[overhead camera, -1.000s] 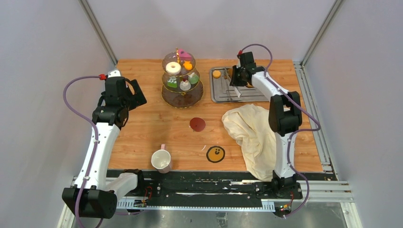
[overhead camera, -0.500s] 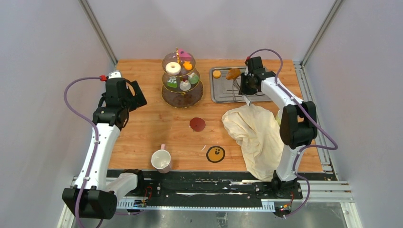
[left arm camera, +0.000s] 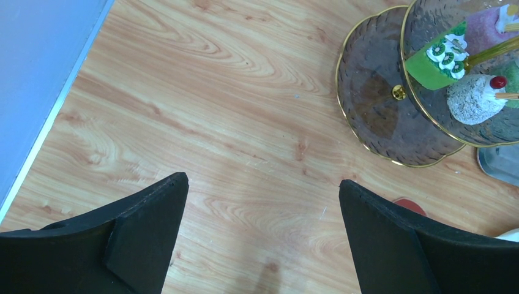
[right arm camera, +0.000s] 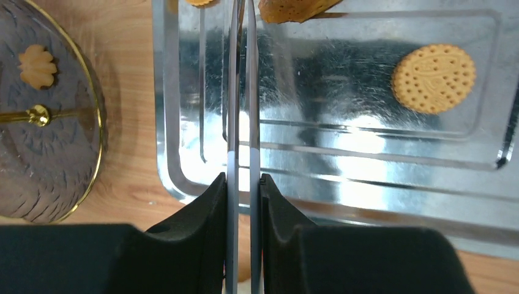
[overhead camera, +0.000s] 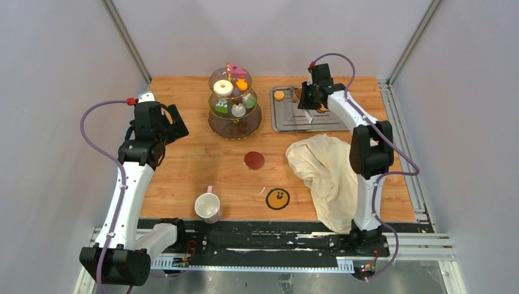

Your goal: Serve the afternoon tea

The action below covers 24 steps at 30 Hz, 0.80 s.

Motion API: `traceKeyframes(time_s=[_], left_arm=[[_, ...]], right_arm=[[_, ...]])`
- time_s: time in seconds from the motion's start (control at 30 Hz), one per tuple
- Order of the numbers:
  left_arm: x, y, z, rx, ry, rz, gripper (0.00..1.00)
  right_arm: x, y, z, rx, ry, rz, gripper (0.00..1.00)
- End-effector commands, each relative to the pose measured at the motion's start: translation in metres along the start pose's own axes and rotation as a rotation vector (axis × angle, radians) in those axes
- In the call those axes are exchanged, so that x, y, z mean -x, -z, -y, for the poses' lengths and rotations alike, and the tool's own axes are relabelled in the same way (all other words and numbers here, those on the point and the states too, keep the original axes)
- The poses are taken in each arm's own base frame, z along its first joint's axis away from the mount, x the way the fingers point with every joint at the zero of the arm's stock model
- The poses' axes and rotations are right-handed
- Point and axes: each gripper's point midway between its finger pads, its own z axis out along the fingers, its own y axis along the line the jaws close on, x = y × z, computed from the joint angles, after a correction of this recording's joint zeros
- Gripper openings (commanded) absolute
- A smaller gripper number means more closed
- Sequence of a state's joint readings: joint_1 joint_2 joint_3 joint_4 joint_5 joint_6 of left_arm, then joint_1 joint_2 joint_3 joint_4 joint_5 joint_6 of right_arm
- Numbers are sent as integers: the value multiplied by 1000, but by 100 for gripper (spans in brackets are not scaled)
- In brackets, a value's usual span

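Wooden bench (overhead camera: 183,165), grey walls. At the frame's upper right the right jaws are squeezing thin tongs (right arm camera: 231,122), seemingly nipping a brown croissant (right arm camera: 294,9) over the tray (right arm camera: 343,177) — rounded, so pinch gently across its sides. The left jaws are gaping empty near the glass stand (overhead camera: 235,125).

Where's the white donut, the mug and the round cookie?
white donut (overhead camera: 218,88): top camera, left side of its ring.
mug (overhead camera: 207,206): top camera, middle of its opening.
round cookie (right arm camera: 434,78): right wrist camera, its dotted middle.
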<state>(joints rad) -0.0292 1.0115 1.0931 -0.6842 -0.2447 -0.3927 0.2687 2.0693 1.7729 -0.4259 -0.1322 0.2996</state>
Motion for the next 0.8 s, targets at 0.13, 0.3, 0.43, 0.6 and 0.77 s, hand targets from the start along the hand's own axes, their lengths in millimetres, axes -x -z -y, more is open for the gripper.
traceKeyframes(time_s=[0.13, 0.3, 0.43, 0.6, 0.77], left_arm=[[9, 2, 1, -4, -3, 21, 98], [9, 2, 1, -4, -4, 23, 98], [8, 2, -1, 0, -5, 24, 98], [7, 2, 0, -1, -6, 22, 98], [6, 1, -1, 1, -8, 21, 98]], right_arm=[[-15, -26, 0, -21, -29, -57, 5], [-24, -6, 16, -90, -27, -58, 4], [-36, 14, 32, -153, -18, -58, 3], [-36, 43, 38, -174, 8, -29, 3], [-35, 54, 42, -183, 18, -14, 5]])
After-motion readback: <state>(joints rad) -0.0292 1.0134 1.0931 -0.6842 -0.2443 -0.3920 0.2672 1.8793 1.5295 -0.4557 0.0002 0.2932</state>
